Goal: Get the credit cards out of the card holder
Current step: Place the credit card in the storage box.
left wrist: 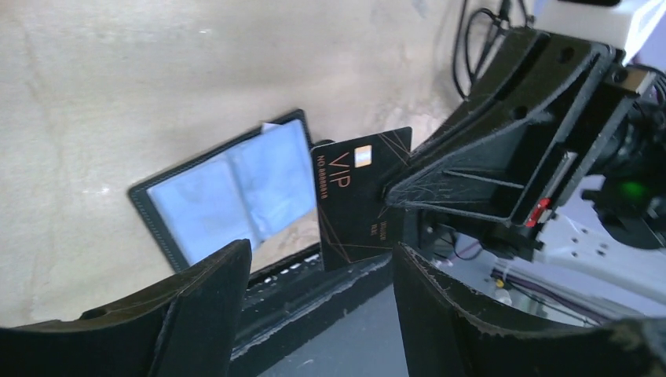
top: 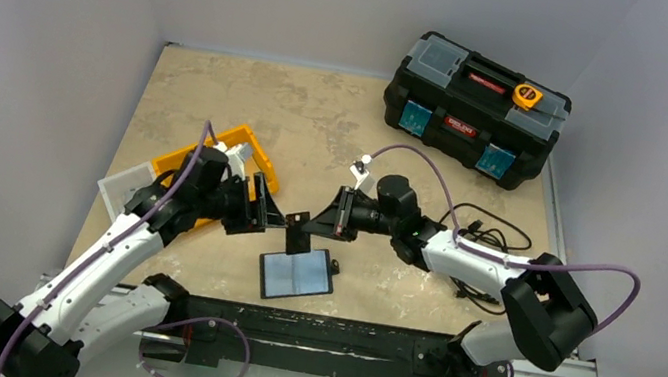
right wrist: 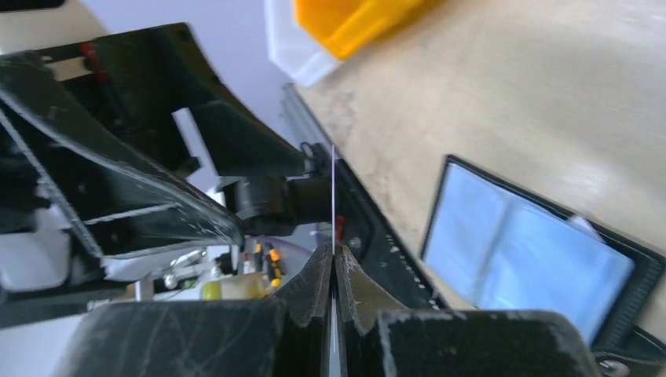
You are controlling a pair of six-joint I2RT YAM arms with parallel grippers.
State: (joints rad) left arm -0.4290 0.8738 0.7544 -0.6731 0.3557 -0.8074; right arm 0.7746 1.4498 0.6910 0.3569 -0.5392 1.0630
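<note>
A sandy, blotchy surface (top: 341, 119) is closed in by plain grey walls (top: 33, 19) on the left, the far side and the right. A big black toolbox (top: 474, 110) is set at the far right corner. An orange bin (top: 253, 147) is seen on the left, with a white tray (top: 120, 187) just beside it at the left edge. Some black cables (top: 489, 238) are piled on the right. A dark metal rail (top: 337, 336) is fixed along the near edge.

The card holder (top: 296, 274) is laid flat and open on the surface, near the rail, in the middle. Shiny pale blue pockets are shown inside it.

A black credit card (left wrist: 357, 196) is held up in the air above the holder. It is pinched tight by the right pincer (right wrist: 333, 259). The left pincer (left wrist: 318, 263) is spread wide, and the card is not touched by it.
</note>
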